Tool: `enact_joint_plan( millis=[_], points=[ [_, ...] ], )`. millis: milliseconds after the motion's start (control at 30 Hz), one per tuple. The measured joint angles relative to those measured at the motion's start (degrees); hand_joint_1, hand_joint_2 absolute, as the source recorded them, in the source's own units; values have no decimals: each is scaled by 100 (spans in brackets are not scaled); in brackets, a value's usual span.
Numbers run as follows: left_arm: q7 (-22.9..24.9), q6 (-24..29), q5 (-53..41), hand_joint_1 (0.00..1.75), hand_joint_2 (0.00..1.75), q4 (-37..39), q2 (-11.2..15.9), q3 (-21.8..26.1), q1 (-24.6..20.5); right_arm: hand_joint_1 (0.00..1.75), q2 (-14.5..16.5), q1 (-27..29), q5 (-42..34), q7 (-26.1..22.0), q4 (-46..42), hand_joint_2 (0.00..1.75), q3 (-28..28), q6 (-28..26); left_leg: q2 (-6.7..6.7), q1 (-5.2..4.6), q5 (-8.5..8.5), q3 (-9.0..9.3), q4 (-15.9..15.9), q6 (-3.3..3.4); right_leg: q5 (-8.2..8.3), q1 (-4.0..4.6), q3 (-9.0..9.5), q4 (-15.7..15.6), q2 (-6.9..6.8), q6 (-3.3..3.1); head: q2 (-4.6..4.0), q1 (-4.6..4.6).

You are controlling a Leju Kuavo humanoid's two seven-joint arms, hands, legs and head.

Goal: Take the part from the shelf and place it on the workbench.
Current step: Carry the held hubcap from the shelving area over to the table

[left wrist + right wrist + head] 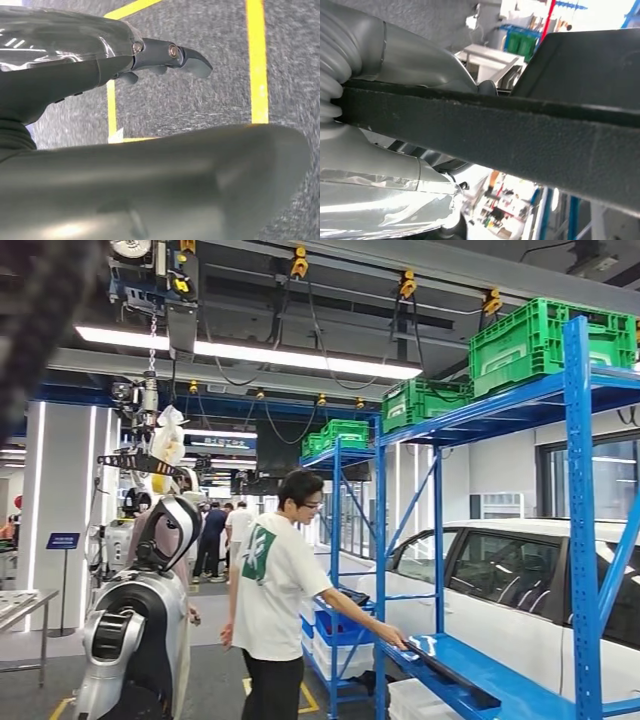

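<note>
A long flat black part (pixel 508 135) runs straight across the right wrist view, and my right hand (pixel 422 55) grips it, the grey thumb (pixel 488 87) showing just behind its edge. My left hand (pixel 166 55) hangs over grey floor with its dark fingers stretched out and nothing in them. In the head view the blue shelf (pixel 498 680) stands at the right. A person (pixel 275 580) reaches onto its lower board, one hand on a dark glossy long part (pixel 445 655) lying there.
Another silver humanoid robot (pixel 143 620) stands at the lower left. A white car (pixel 521 580) is parked behind the shelf. Green crates (pixel 543 340) sit on the top boards, and a blue bin (pixel 340 625) on a farther rack. A grey table (pixel 23 605) stands far left. Yellow floor lines (pixel 256 60) run under my left hand.
</note>
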Motion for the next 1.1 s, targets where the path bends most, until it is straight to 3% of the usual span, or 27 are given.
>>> enact_joint_plan(
  millis=[33,100,167,233,300,333,367,433,500,533,600,667,733,767,800,833,867,900,967,1033,1100],
  points=[
    [-16,-17,-12,0,175,-2,-2,17,-2,175,-4,0,-1,1,0,175,-7,8,-66,13,16,-26,0,-25,-2,5,25,-70,20,-5,0,0],
    [-65,-51,-52,0,175,-5,-5,43,19,175,2,-4,0,2,-4,175,-14,23,-151,34,32,-72,5,-83,5,0,47,-141,-117,-2,0,-1],
    [-112,-78,-93,0,175,-5,-13,66,30,175,28,-4,-1,2,-11,175,-13,42,49,18,-127,-178,211,-138,35,-30,73,-212,-269,-28,0,-1],
    [-144,-102,-122,0,175,-5,-25,87,4,175,43,9,-1,3,-11,175,-11,55,361,25,-478,-454,824,-196,49,-42,89,-241,-434,-46,0,-1],
    [-159,-116,-159,0,175,-5,-54,93,-16,175,42,38,1,5,-3,175,-5,60,480,74,-699,-721,1435,-255,44,-45,89,-240,-606,-42,0,-1],
    [-161,-119,-182,0,175,-5,-68,95,-9,175,43,55,1,6,1,175,-2,62,510,100,-678,-738,1506,-281,38,-49,89,-238,-683,-35,0,-1],
    [-161,-119,-196,0,175,-5,-77,99,2,175,43,70,1,6,2,175,1,63,546,123,-558,-638,1346,-306,28,-56,93,-234,-752,-20,0,-1],
    [-161,-117,-210,0,175,-6,-88,115,12,175,51,85,-1,6,1,175,1,64,746,135,-231,-235,625,-348,-8,-60,106,-205,-873,39,0,0],
    [-163,-116,-210,0,175,-10,-102,136,-13,175,62,90,-3,6,-3,175,-4,65,927,109,-81,27,108,-297,-54,-35,114,-162,-980,122,0,1],
    [-165,-116,-208,0,175,-12,-115,147,-22,175,67,92,-3,6,-4,175,-6,66,945,86,-92,47,40,-250,-67,-20,121,-155,-1032,158,0,1],
    [-168,-117,-205,0,175,-14,-134,179,0,175,82,97,-3,6,-10,175,-8,68,834,73,-85,22,33,-146,-88,-28,146,-162,-1120,216,0,2],
    [-166,-115,-212,0,175,-14,-149,209,24,175,99,102,-4,6,-29,175,-10,70,729,80,-62,13,25,-67,-254,-58,96,9,-947,260,0,2],
    [-162,-114,-232,0,175,-15,-164,232,7,175,101,115,6,7,-48,175,-13,67,615,80,-45,4,20,-13,-624,-70,-160,628,-641,269,0,2],
    [-162,-115,-247,0,175,-16,-178,244,-5,175,99,129,19,9,-50,175,-14,60,548,70,-41,1,21,6,-802,-65,-342,1036,-559,260,0,2],
    [-162,-115,-265,0,175,-15,-192,257,-10,175,96,146,32,10,-50,175,-14,48,474,56,-38,1,21,17,-902,-57,-497,1360,-521,248,0,2],
    [-161,-115,-286,0,175,-15,-204,267,-8,175,93,163,45,12,-50,175,-15,36,397,38,-35,3,22,25,-894,-46,-577,1507,-504,228,0,2],
    [-158,-113,-307,0,175,-15,-213,277,-3,175,92,176,50,13,-51,175,-16,27,319,18,-32,6,23,32,-772,-32,-557,1424,-483,196,0,2],
    [-148,-109,-331,0,175,-15,-216,286,0,175,92,182,52,13,-56,175,-19,21,238,-1,-29,12,23,36,-562,-14,-442,1131,-436,148,0,2],
    [-116,-97,-387,0,175,-20,-244,306,-5,175,91,184,53,12,-78,175,-31,21,93,-15,-20,10,25,40,-148,25,-133,362,-173,18,0,2],
    [-92,-87,-432,0,175,-32,-275,335,-6,175,91,189,51,11,-113,175,-46,26,-39,4,0,-22,26,16,-10,54,35,-45,1,-50,0,5],
    [-87,-91,-462,0,175,-39,-280,365,21,175,102,194,51,10,-158,175,-51,31,-158,18,27,-58,21,-36,-15,55,71,-130,-92,-45,0,7]
  ],
)
